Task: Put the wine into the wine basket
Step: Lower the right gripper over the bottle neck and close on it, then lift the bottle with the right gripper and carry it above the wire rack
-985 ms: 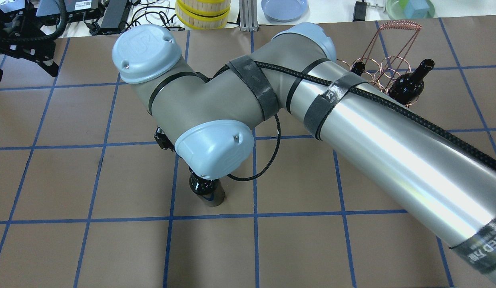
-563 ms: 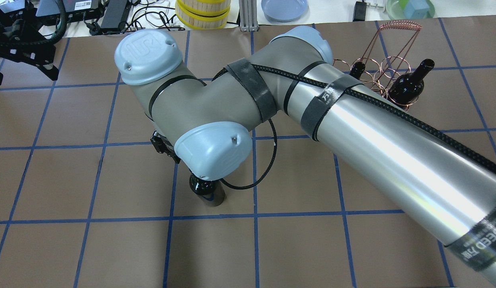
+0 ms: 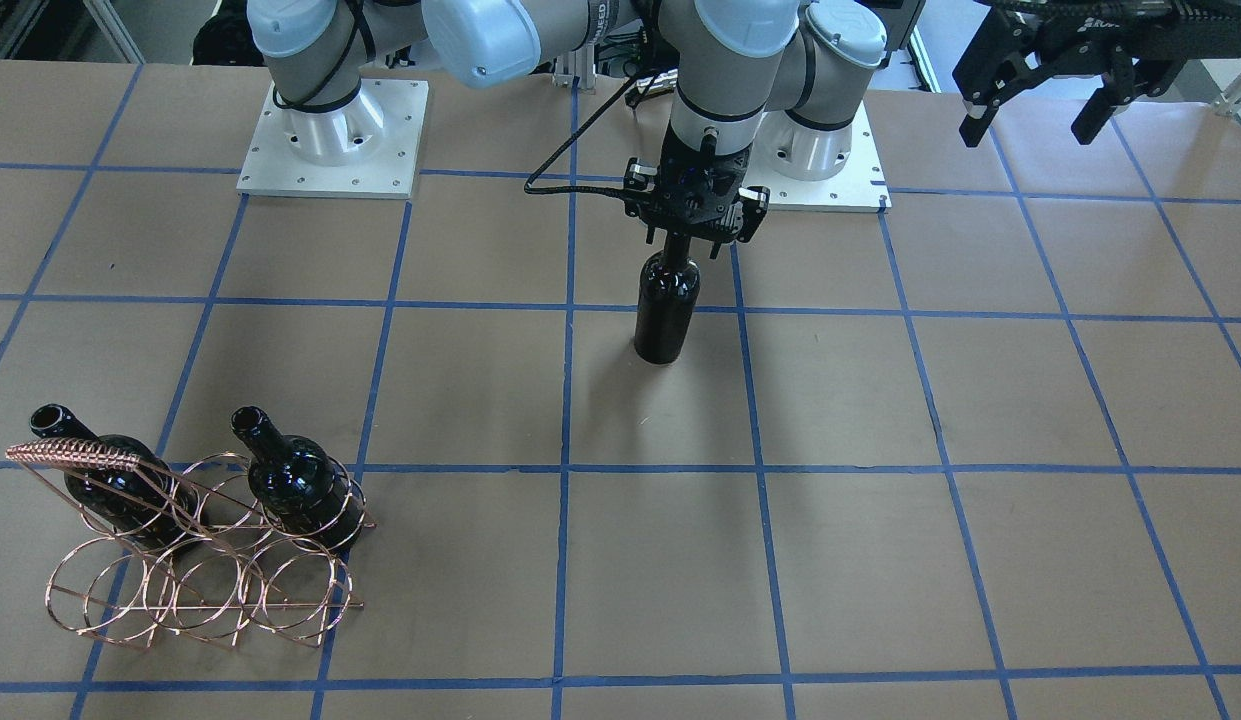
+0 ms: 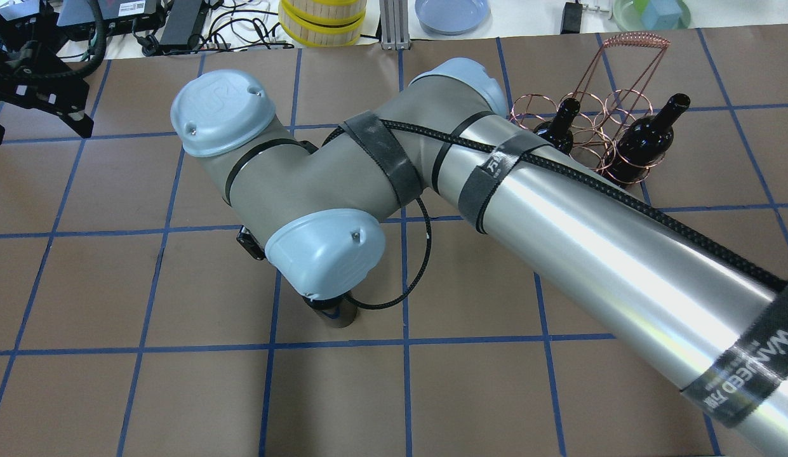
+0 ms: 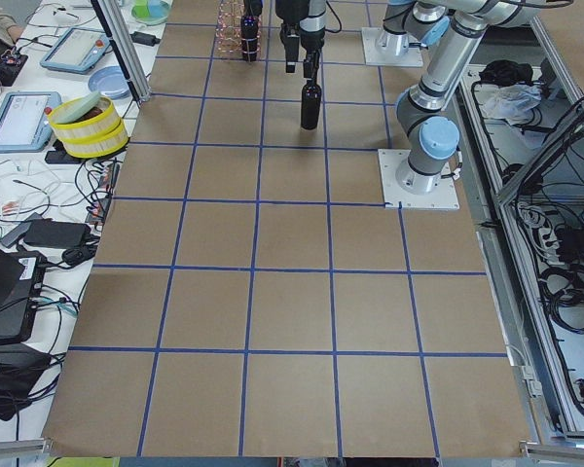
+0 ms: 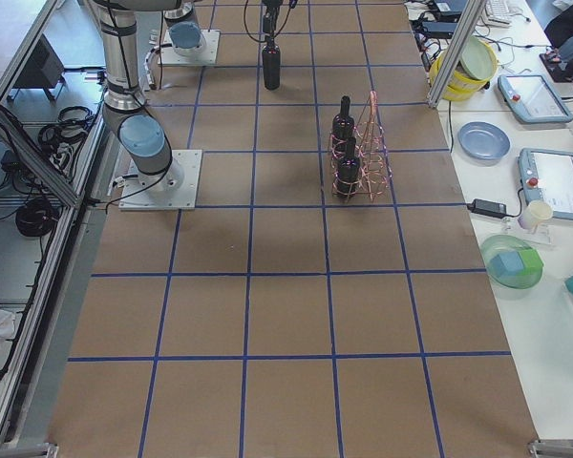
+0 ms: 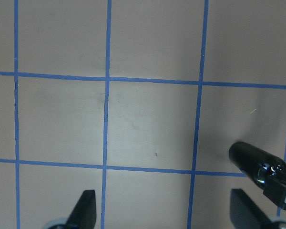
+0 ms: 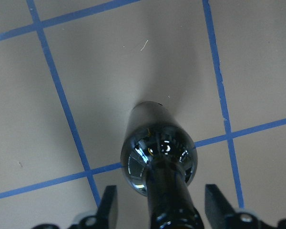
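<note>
Brown paper ruled into squares by blue tape covers the tabletop (image 3: 880, 560), and near its middle, on the robot's side, the wine (image 3: 666, 312) stands upright on its base. It is a glossy black glass bottle with no label, touching nothing else on the paper. Being glass, it should be rigid, fairly heavy for its width and unforgiving of a knock. Its smooth shine suggests a slippery skin, so a hold on the broad body looks poor. The short neck above the rounded shoulders is the likelier place to take it, just under the mouth, with the body hanging plumb below. The right end effector (image 3: 686, 243) is over the bottle, pointing straight down. Its fingers (image 8: 108, 206) are spread to either side of the neck, with a gap showing on each side in the wrist view, so nothing is pinched yet. Off towards the robot's left, the left end effector (image 3: 1030, 112) hangs above bare paper with its fingers wide apart and empty. Well apart, on the robot's right, stands the wine basket (image 3: 210, 590), thin copper wire hoops under a coiled handle. Two like bottles (image 3: 298, 480) are already seated in it and other hoops are free. Such light wire would probably shift if a heavy bottle nudged a hoop, so the lowering asks for care.
</note>
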`<state>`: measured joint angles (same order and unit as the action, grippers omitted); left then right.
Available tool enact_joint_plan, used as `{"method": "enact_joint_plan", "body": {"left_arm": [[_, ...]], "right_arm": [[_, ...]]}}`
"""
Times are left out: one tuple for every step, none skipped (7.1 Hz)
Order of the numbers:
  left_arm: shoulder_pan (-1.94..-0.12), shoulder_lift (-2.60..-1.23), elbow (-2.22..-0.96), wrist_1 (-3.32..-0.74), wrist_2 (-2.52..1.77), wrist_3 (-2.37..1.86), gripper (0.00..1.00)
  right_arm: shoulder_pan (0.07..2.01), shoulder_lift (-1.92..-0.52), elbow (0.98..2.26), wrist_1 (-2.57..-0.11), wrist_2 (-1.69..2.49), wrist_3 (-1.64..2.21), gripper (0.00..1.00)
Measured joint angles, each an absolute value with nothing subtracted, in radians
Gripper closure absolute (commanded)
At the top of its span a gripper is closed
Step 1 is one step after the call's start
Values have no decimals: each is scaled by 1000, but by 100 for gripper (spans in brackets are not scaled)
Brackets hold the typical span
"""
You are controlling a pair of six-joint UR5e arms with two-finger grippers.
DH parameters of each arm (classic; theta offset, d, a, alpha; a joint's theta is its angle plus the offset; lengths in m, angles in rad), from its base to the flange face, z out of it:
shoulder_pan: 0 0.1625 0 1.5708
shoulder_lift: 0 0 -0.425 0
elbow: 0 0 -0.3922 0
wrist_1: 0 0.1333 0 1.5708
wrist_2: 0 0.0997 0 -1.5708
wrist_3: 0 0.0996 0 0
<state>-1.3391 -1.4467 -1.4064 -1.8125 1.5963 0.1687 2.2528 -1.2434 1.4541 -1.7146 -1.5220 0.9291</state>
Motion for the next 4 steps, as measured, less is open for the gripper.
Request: {"method": "enact_joint_plan", "body": {"left_arm": [[-1339, -1447, -1407, -1812, 1594, 169, 0], [-1339, -1447, -1407, -1812, 1594, 169, 0], [-1340, -1447, -1407, -1814, 1595, 169, 0], [-1341, -1447, -1409, -1817, 1594, 169, 0]], "right_arm": [[2253, -1242, 1456, -1714, -1523, 926, 100], [2253, -1243, 1457, -1713, -1524, 925, 100], [2253, -1245, 1457, -1713, -1529, 926, 100], [2252, -1248, 1455, -1713, -1540, 927, 100]]}}
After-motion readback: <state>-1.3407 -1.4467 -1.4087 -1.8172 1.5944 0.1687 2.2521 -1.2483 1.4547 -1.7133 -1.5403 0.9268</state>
